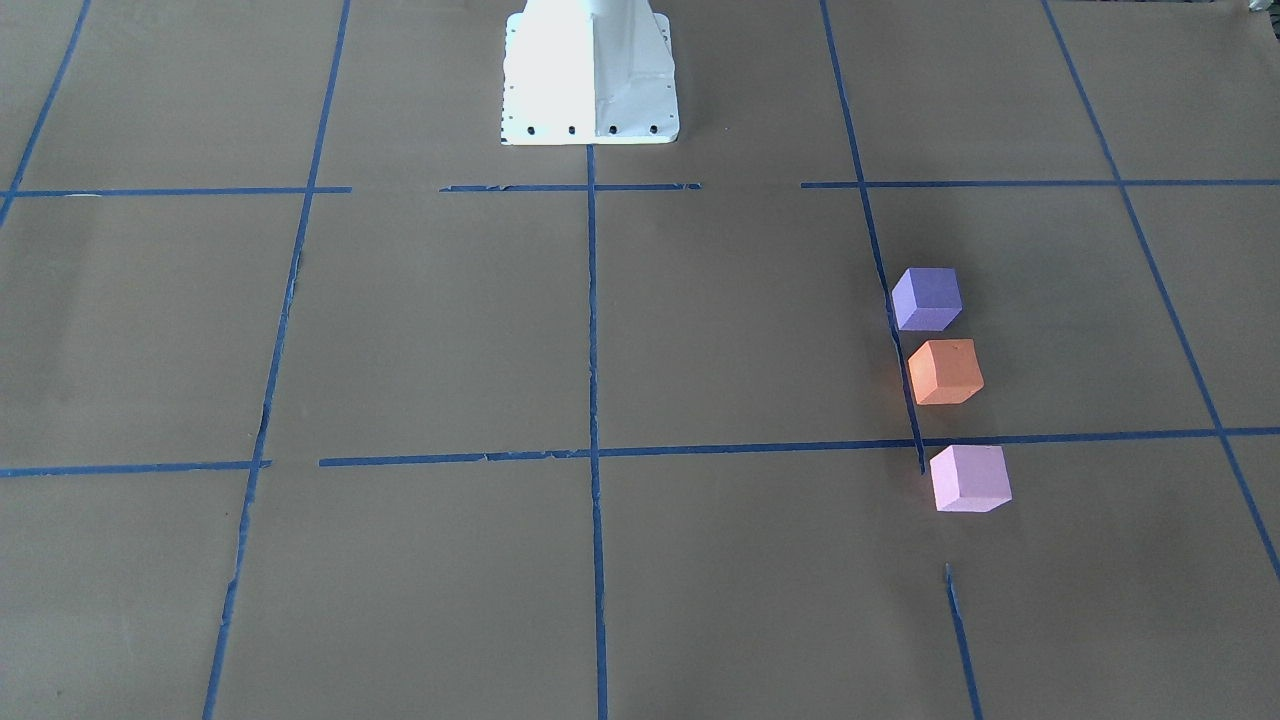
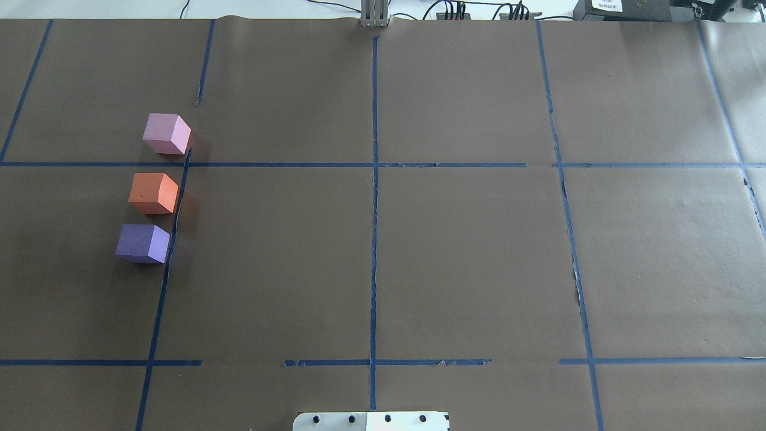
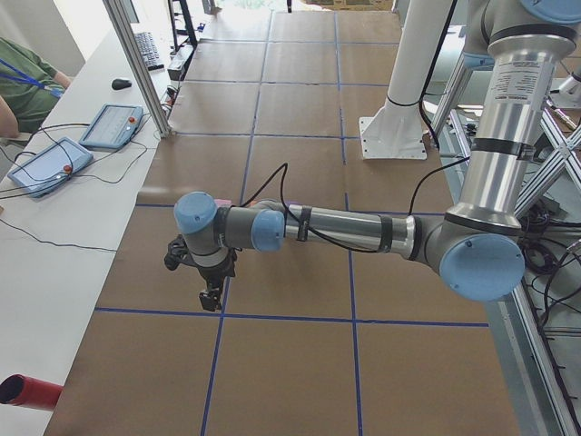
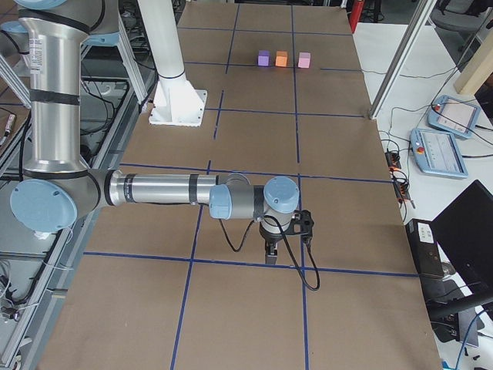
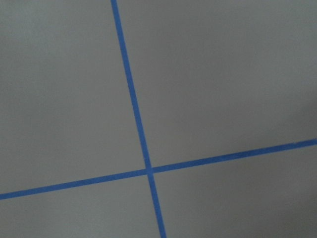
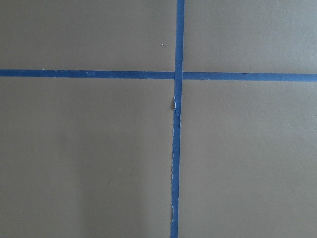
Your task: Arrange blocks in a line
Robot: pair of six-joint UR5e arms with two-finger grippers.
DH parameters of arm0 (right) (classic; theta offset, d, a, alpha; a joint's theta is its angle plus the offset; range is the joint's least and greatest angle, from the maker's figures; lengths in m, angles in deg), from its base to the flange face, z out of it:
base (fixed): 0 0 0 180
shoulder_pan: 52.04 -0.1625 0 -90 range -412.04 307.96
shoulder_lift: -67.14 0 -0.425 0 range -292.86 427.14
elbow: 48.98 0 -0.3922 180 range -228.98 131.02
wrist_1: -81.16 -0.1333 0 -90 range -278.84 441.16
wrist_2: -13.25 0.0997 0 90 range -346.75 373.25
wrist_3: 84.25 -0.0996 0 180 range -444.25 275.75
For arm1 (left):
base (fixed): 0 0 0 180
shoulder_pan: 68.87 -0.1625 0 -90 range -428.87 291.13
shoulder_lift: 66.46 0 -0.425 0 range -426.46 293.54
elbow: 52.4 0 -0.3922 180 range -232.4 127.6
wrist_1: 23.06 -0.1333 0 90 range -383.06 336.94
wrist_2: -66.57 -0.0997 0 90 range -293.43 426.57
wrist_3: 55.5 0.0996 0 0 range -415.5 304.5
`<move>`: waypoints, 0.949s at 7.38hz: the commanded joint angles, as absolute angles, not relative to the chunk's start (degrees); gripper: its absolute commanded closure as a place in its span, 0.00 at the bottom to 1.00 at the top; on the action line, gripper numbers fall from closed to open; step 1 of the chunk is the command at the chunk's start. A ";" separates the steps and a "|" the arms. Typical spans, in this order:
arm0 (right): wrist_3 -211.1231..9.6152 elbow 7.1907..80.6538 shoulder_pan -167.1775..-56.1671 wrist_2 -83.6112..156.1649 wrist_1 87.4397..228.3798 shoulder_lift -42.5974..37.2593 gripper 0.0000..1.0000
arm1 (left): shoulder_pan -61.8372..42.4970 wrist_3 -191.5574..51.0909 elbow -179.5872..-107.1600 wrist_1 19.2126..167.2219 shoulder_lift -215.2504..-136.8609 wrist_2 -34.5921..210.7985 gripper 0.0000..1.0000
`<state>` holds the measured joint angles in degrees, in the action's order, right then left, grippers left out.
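Three cubes stand apart in a near-straight row beside a blue tape line on the robot's left. In the overhead view the pale pink block is farthest, the orange block in the middle and the violet-purple block nearest the robot. The front view shows them as well: purple, orange, pink. My left gripper shows only in the exterior left view, pointing down over the table; I cannot tell its state. My right gripper shows in the exterior right view, far from the blocks; I cannot tell its state.
Brown paper with a blue tape grid covers the table. The white robot base stands at the table's middle edge. Teach pendants and cables lie on the side bench. Both wrist views show only paper and a tape crossing.
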<state>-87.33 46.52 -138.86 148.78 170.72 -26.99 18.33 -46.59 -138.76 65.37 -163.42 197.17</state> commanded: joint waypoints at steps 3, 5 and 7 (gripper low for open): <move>-87.33 46.55 -138.88 148.78 170.72 -26.99 0.00 | 20.07 -46.10 -138.62 65.97 -161.65 197.09 0.00; -87.33 46.47 -138.88 148.78 170.72 -26.99 0.00 | 21.57 -46.19 -138.71 64.40 -161.56 197.09 0.00; -87.33 46.55 -138.88 148.78 170.72 -26.99 0.00 | 21.57 -46.53 -138.71 64.30 -161.47 197.17 0.00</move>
<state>-87.33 46.53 -138.85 148.78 170.72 -26.99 21.42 -46.27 -138.70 64.51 -161.53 197.11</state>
